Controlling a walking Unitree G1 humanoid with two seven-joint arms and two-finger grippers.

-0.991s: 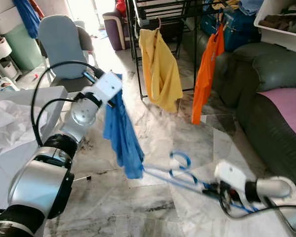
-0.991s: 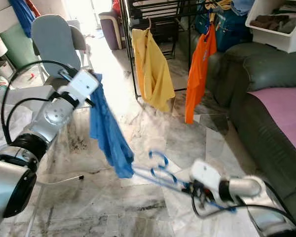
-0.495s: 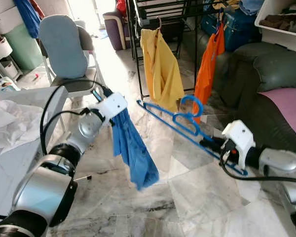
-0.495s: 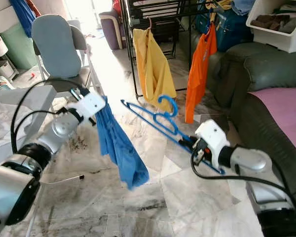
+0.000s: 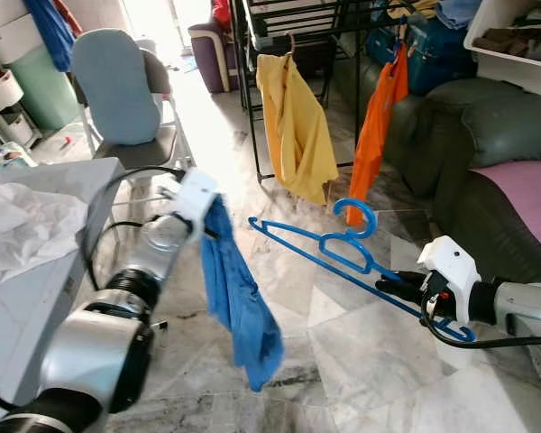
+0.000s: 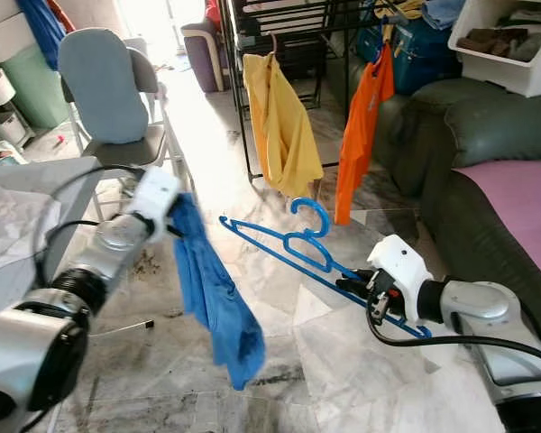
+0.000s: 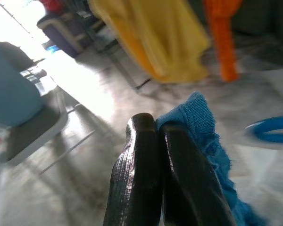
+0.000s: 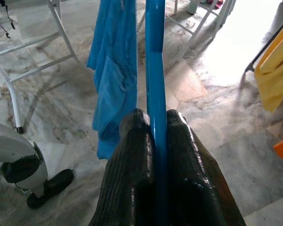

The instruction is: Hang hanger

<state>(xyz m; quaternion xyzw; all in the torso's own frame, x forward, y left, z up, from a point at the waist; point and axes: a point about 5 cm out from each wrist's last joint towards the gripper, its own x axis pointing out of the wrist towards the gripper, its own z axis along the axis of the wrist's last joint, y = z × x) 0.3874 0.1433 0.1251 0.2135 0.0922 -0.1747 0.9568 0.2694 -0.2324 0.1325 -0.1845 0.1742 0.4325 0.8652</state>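
My left gripper (image 7: 153,141) is pinched on the blue shirt (image 5: 239,307), hanging mid-air over the floor. Right gripper (image 8: 151,136) clamps the blue hanger (image 5: 343,257) w/ hook up. I'd feed one hanger arm into the collar slowly. Yellow shirt (image 5: 298,126), orange shirt (image 5: 379,135) crowd the rack (image 5: 252,108) behind

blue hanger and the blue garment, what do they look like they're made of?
Blue hanger: looks like moulded plastic, smooth with a slight gloss, thin uniform bar in the right gripper; coated wire can't be ruled out.
Blue garment: soft knit fabric, probably cotton jersey; matte, hangs limp in folds from the left gripper, with a fuzzy ribbed edge.
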